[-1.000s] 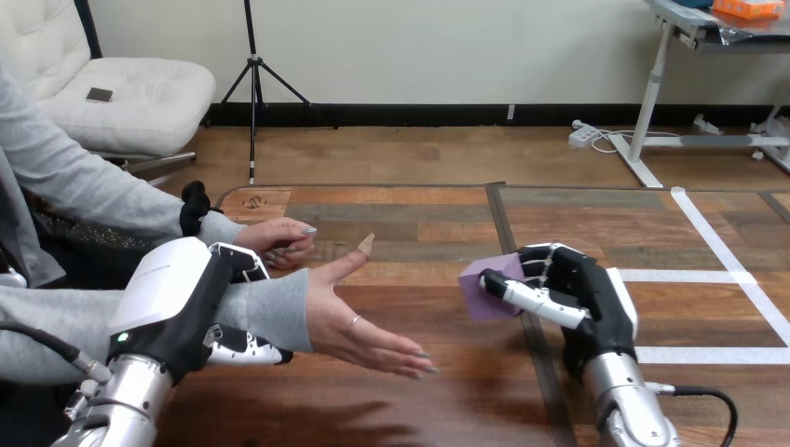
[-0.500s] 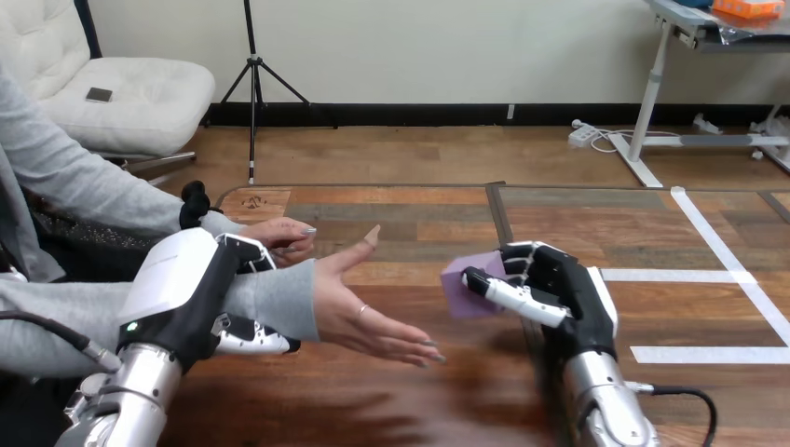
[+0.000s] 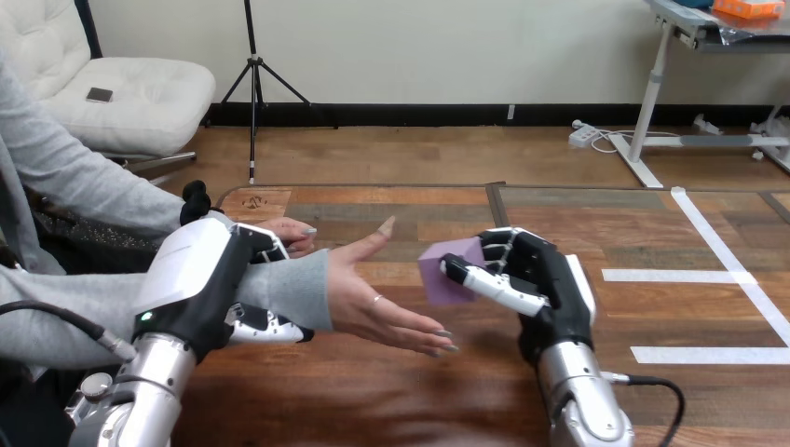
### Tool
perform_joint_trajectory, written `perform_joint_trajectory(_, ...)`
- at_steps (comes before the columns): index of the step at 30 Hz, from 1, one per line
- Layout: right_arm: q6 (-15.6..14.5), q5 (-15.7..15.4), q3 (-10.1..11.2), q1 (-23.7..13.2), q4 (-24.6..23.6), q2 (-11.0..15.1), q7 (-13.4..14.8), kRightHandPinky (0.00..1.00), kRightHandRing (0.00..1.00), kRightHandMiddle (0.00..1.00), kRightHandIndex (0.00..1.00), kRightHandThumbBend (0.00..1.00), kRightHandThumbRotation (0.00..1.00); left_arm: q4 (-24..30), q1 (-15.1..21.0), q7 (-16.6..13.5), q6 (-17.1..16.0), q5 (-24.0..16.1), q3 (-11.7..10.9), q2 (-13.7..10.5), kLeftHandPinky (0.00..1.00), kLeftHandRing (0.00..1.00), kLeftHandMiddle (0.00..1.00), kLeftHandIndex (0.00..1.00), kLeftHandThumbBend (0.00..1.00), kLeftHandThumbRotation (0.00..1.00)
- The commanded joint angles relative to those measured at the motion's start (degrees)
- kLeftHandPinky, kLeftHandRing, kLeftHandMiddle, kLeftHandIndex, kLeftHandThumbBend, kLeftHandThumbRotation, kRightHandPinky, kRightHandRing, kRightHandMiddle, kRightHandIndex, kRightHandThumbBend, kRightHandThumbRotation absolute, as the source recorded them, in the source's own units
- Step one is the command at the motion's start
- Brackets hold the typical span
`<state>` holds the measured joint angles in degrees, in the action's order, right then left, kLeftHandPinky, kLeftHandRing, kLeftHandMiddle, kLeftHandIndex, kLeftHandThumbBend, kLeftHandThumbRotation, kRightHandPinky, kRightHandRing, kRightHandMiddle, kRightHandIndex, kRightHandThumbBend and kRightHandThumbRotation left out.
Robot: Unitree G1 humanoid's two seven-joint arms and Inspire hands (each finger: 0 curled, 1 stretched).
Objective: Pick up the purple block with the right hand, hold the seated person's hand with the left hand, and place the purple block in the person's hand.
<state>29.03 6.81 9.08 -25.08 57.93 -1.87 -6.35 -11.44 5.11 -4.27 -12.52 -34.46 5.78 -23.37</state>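
My right hand [image 3: 540,279] is shut on the purple block [image 3: 445,270], pinching it between thumb and fingers just above the table. The block hangs a little to the right of the person's open hand [image 3: 377,303], which is held above mid-table, back of the hand showing, with its fingers stretched toward my right hand. My left hand [image 3: 210,284] wraps the person's grey-sleeved wrist [image 3: 293,289], fingers on the far side and thumb on the near side. The person's other hand [image 3: 284,233] rests curled on the table behind my left hand.
White tape lines [image 3: 717,275] mark the wooden table [image 3: 419,400] at the right. A dark seam [image 3: 498,214] runs down the table's middle, behind my right hand.
My right hand has carried the purple block leftward, close to the person's open hand. My left hand and the held wrist have shifted slightly right.
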Motion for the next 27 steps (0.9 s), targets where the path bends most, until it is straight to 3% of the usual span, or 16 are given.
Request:
perform_joint_trajectory(1, 0.37, 0.27, -0.81, -2.95, -5.16, -1.54, -0.05, 0.32, 0.36, 0.4, 0.4, 0.97, 0.0, 2.28, 9.21, -2.24, -3.66, 2.05, 2.05, 4.27, 0.22, 0.28, 0.33, 0.34, 0.76, 0.0)
perform_joint_trajectory(27, 1.23, 0.12, -3.07, -0.76, -10.71, -4.49, -1.73, 0.32, 0.36, 0.39, 0.39, 0.99, 0.0, 0.12, 10.54, -2.77, -4.64, 2.13, 2.84, 4.81, 0.22, 0.27, 0.33, 0.34, 0.77, 0.0)
